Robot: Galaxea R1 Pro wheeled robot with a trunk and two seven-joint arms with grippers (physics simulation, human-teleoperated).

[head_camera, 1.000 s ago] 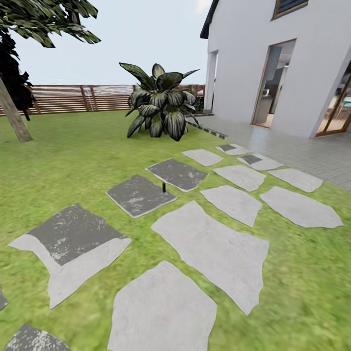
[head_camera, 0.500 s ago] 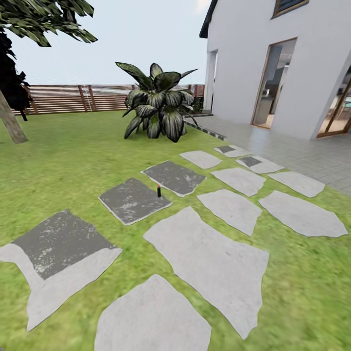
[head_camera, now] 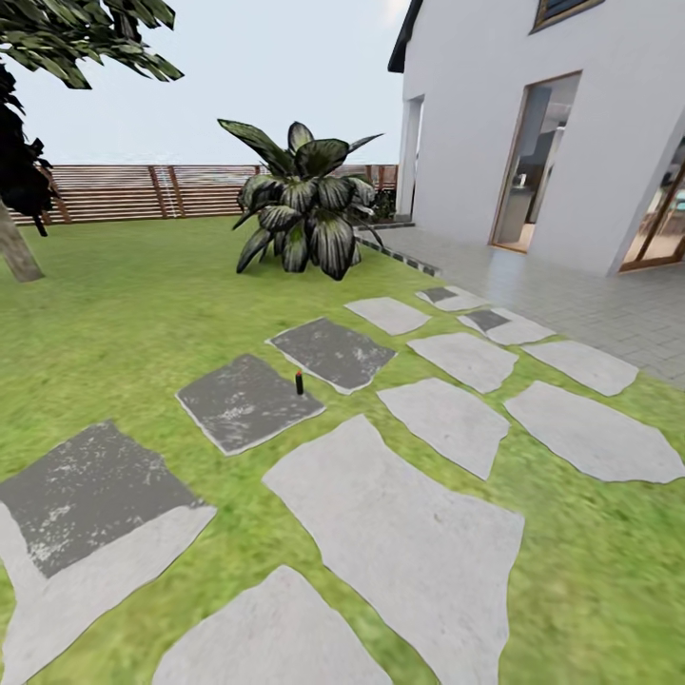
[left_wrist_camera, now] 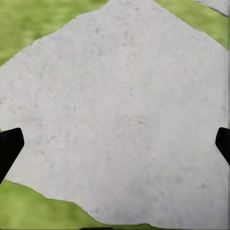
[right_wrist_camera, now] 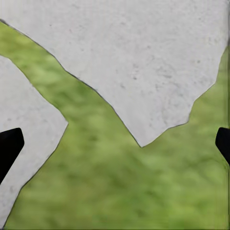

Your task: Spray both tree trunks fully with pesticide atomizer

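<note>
The pesticide atomizer (head_camera: 299, 382) stands upright on the right corner of the nearer of two dark stepping stones, a small black stick with a red tip in the head view. At the far left edge rises one tree trunk (head_camera: 14, 252), grey-brown, with dark foliage (head_camera: 86, 38) above. My left gripper (left_wrist_camera: 115, 143) hangs open over a pale stepping stone (left_wrist_camera: 115, 110), its dark fingertips (left_wrist_camera: 8, 146) wide apart. My right gripper (right_wrist_camera: 115, 143) is open too, above grass (right_wrist_camera: 124, 187) between two stones. Neither holds anything.
Grey stepping stones (head_camera: 400, 533) spread across the lawn ahead. A broad-leaved plant (head_camera: 303, 214) stands behind the atomizer. A white house (head_camera: 495, 124) with a tiled patio (head_camera: 590, 304) lies to the right. A brown slatted fence (head_camera: 124, 190) closes the back.
The whole head view has shifted as the robot travels forward: stones, plant and atomizer slide left and down in the picture. Nothing in the garden itself has moved.
</note>
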